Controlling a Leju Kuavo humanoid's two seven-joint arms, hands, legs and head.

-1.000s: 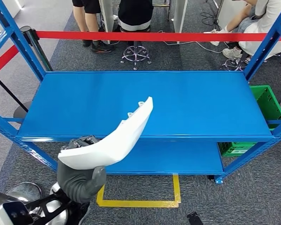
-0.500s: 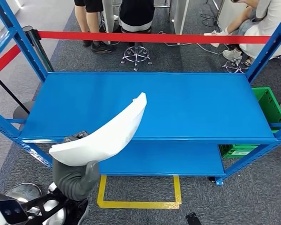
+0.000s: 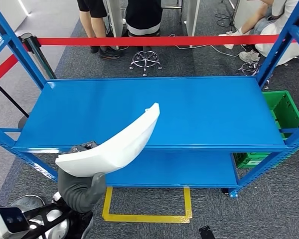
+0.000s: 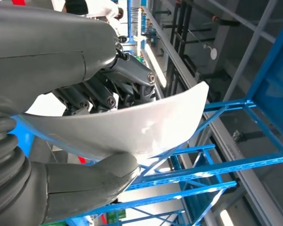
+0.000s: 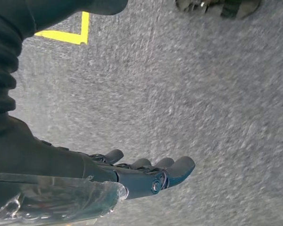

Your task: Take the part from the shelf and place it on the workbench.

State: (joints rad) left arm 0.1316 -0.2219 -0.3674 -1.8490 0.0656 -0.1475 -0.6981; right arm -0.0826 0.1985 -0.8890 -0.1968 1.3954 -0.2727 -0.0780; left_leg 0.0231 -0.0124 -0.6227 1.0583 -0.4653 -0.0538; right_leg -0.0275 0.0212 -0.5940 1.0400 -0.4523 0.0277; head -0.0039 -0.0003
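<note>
At about 7 o'clock in the head view, in front of the blue shelf, the long curved white part is held in the left hand, its thumb closed against the underside and its fingers curled over the top. The part is raised clear of the shelf, its narrow tip directed towards 1 o'clock above the front edge. The right hand is seen hanging above the grey carpet, its fingers extended, slightly apart and holding nothing.
</note>
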